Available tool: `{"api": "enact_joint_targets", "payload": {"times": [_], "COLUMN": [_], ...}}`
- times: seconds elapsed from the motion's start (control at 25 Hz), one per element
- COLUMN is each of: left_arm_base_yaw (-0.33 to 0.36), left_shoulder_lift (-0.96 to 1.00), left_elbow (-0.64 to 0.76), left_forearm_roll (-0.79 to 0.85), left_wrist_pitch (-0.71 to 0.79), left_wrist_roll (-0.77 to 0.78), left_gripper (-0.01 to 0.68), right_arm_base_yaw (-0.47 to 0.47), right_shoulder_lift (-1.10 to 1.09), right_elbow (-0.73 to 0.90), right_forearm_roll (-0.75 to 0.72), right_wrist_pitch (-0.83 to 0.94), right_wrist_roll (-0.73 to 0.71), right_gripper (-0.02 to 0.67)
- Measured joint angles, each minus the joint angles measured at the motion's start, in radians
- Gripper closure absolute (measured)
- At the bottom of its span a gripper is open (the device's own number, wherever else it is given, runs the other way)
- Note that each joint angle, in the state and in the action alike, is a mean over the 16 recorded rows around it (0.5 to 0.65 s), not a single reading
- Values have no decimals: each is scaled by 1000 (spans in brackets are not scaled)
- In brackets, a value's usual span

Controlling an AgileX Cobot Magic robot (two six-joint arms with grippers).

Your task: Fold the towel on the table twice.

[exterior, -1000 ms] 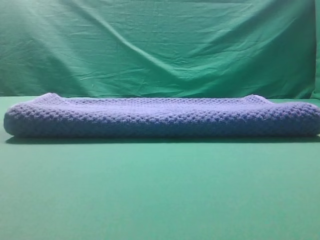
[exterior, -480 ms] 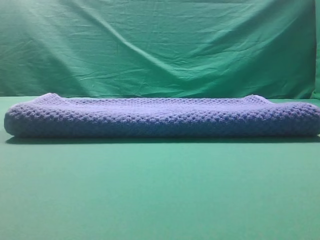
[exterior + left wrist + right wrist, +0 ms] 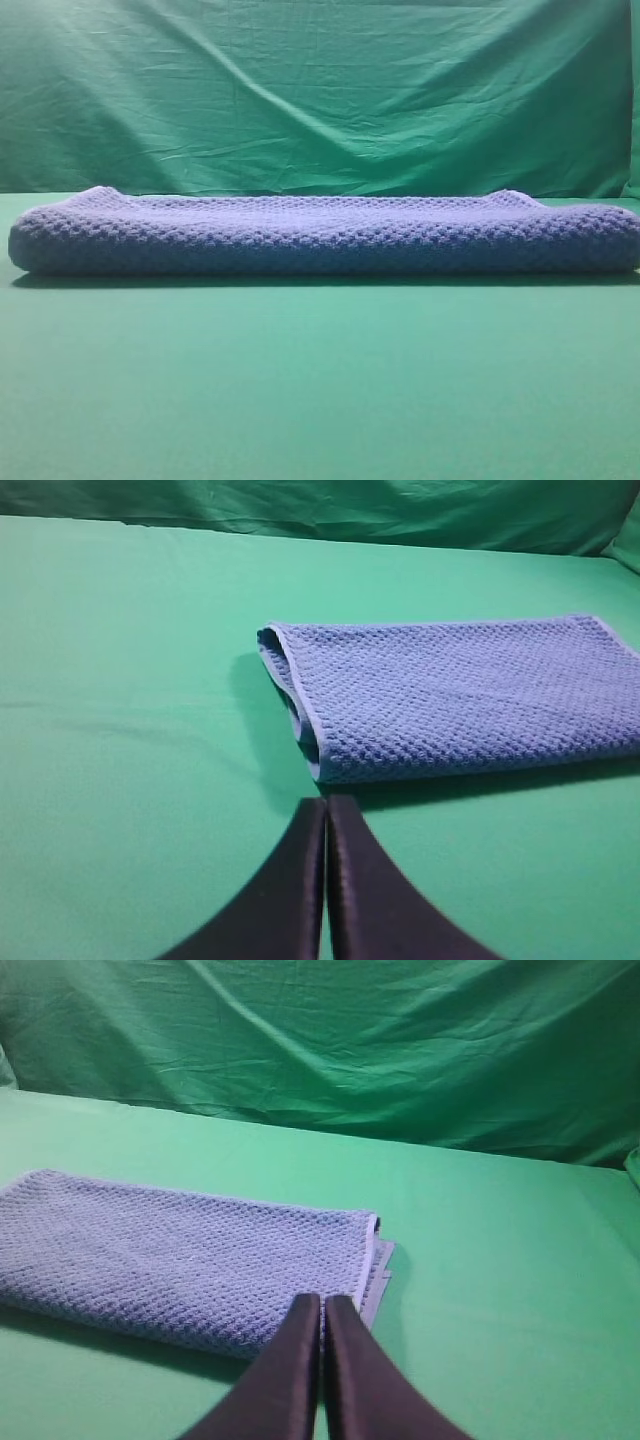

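Blue-grey folded towel (image 3: 320, 235) on table (image 3: 320, 380), both claws (image 3: 325, 810) (image 3: 322, 1305) pinched closed nearby.

No text, label, brand, number or sign is showing legibly anywhere in these views, neither on the towel (image 3: 460, 695) lying ahead of each tool nor on the surface (image 3: 320, 380) around it.

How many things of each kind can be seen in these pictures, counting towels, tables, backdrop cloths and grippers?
Towel: 1, blue-grey, already folded, lying on the table
Table: 1, bright green
Backdrop cloth: 1, wrinkled green
Grippers: 2, left gripper and right gripper, both shut, holding nothing
Total: 5
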Motion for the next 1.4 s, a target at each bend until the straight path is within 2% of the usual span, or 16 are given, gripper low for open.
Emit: {"api": "enact_joint_targets", "payload": {"times": [0.92, 1.4], "left_arm_base_yaw": [0, 0], "left_shoulder_lift": [2, 2], "left_elbow": [139, 141], "left_forearm_roll": [-36, 36], "left_wrist_pitch": [-91, -103], "left_wrist_roll": [-5, -114], "left_gripper": [673, 673], "right_arm_base_yaw": [0, 0], "right_shoulder_lift": [0, 0], "right_elbow": [189, 192], "right_forearm_roll": [3, 4], "right_wrist_pitch": [-21, -34], "right_wrist_roll": [0, 0], "right_gripper": [649, 649]}}
